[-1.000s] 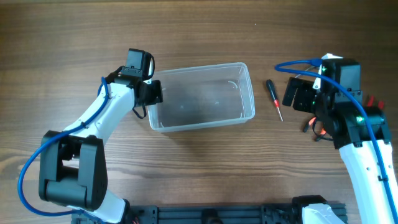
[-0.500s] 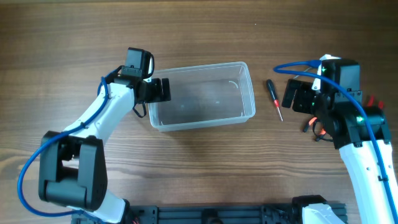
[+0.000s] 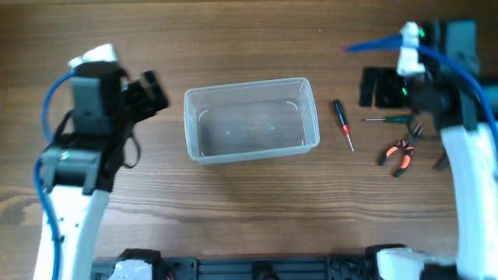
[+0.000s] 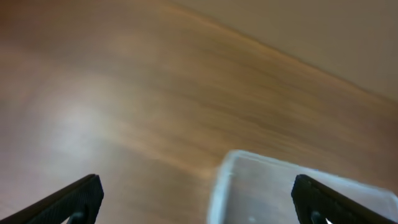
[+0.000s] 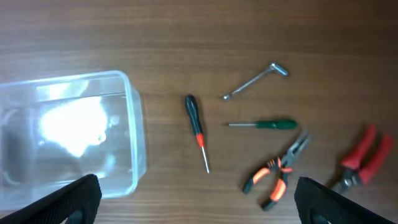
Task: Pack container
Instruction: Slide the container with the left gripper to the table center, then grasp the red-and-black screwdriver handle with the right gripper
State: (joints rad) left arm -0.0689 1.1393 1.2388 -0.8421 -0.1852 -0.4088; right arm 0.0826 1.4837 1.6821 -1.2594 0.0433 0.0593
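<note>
"Two claws, then: how do they stand?"

"Both apart, fingers spread wide. My left claw (image 3: 146, 95) hangs over the wooden surface (image 3: 233, 202), left of the container (image 3: 314, 117) and not touching it. My right claw (image 3: 380, 88) hangs on the far side, near the tools."

"Where's the container?"

"Mid-surface, upright, open side up."

"What lies right of it?"

"Near its right wall, not touching, a black-and-red screwdriver (image 5: 196, 127). Further right a green screwdriver (image 5: 264, 124), orange pliers (image 5: 278, 169), red cutters (image 5: 364, 155) and a bent metal key (image 5: 255, 79)."
</note>
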